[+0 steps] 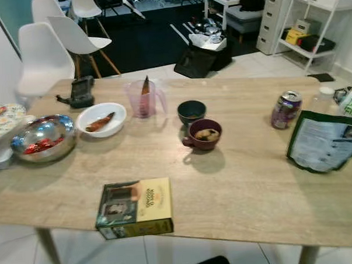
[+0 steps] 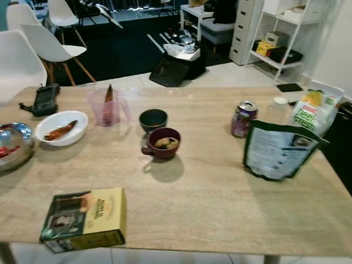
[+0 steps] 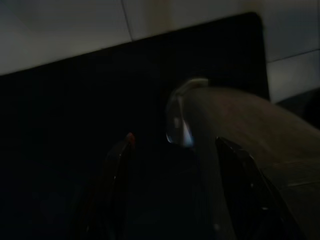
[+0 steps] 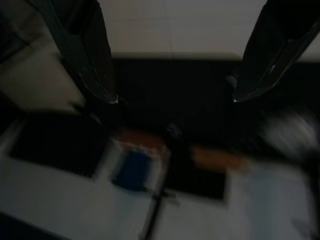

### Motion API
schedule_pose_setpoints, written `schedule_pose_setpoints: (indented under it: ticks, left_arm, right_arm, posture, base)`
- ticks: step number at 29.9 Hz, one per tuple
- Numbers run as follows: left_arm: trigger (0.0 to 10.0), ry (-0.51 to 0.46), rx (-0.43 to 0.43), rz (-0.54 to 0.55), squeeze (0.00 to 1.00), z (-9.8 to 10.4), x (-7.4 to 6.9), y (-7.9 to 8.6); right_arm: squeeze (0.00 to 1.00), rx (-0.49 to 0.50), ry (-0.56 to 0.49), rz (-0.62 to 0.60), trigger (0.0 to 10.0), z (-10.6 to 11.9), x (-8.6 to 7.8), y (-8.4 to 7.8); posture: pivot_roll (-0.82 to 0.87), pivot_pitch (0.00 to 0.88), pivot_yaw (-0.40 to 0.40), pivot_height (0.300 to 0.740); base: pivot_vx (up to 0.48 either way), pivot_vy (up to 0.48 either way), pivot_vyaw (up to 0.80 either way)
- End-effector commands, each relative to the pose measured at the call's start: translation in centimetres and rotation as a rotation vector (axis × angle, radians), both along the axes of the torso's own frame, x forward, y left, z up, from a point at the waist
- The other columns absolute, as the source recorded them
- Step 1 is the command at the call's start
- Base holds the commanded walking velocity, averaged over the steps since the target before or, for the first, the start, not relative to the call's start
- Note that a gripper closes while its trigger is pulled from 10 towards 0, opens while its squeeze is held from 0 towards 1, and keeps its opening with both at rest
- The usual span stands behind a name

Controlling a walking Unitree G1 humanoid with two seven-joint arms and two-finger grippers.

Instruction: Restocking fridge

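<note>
From the head views, the soda can [image 1: 286, 109] stands upright on the wooden table [image 1: 237, 188], well right of the maroon mug [image 1: 203, 134], with the tea box [image 1: 135, 207] lying flat nearer the robot, all within reach, probably awaiting the fridge. In the wrist views, the left end effector [image 3: 175, 170] and the right end effector [image 4: 170, 75] hang idle over dark floor, fingers apart, holding nothing.

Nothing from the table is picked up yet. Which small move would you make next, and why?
Probably raise the right tool toward the purple soda can, a likely fridge item. Its fingers are open and it hangs over the floor, holding nothing, like the left tool. The can stands upright near the table's right end, apart from the dark pouch.
</note>
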State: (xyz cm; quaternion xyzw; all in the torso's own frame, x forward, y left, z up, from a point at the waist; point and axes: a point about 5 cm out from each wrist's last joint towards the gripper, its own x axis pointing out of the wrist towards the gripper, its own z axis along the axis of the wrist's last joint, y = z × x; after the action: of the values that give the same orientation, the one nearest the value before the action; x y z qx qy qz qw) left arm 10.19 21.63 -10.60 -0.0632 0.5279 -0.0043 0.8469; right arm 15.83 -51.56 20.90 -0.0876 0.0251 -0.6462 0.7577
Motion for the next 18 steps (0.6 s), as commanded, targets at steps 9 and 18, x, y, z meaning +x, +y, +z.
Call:
schedule_pose_setpoints:
  ticks: [9,18]
  left_arm:
    - [10.0,0.016,-0.005,0.012,0.0,-0.1,-0.5,0.1]
    - [10.0,0.015,-0.013,0.011,0.0,-0.2,-0.7,-0.1]
  right_arm:
    - [0.0,-0.023,-0.363,0.845,10.0,5.9,12.6,7.3]
    - [0.0,-0.052,-0.382,1.125,10.0,8.7,17.5,12.5]
  posture:
    - [-0.01,0.0,-0.012,0.74]
    - [0.0,0.0,-0.026,0.74]
  base:
    - [0.0,0.0,-0.08]
    - [0.0,0.0,-0.78]
